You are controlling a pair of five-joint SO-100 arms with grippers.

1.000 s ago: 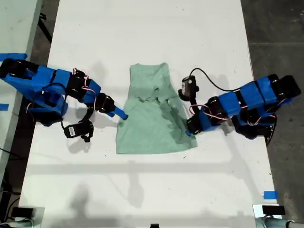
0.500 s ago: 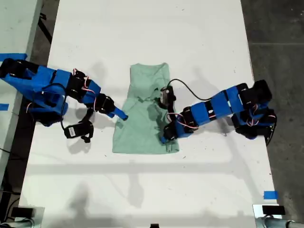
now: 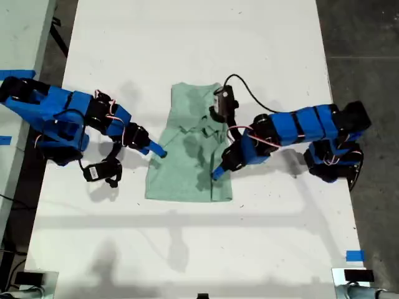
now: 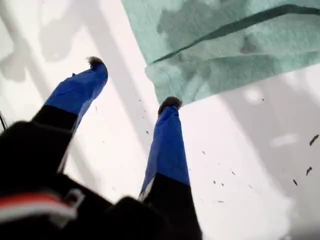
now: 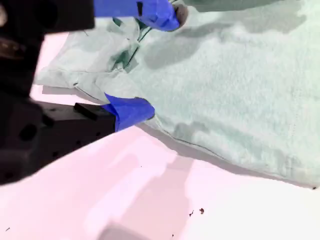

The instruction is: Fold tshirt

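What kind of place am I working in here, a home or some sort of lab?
Most likely a lab or workshop bench, not a home. The tshirt lies on a bare white table with blue tape marks near its edge, over a grey concrete-looking floor.

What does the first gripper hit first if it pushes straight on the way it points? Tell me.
The tshirt. My first gripper is open over the bare table, and one fingertip is already at the cloth's folded edge. Its height above the table is unclear, so it may ride over the edge.
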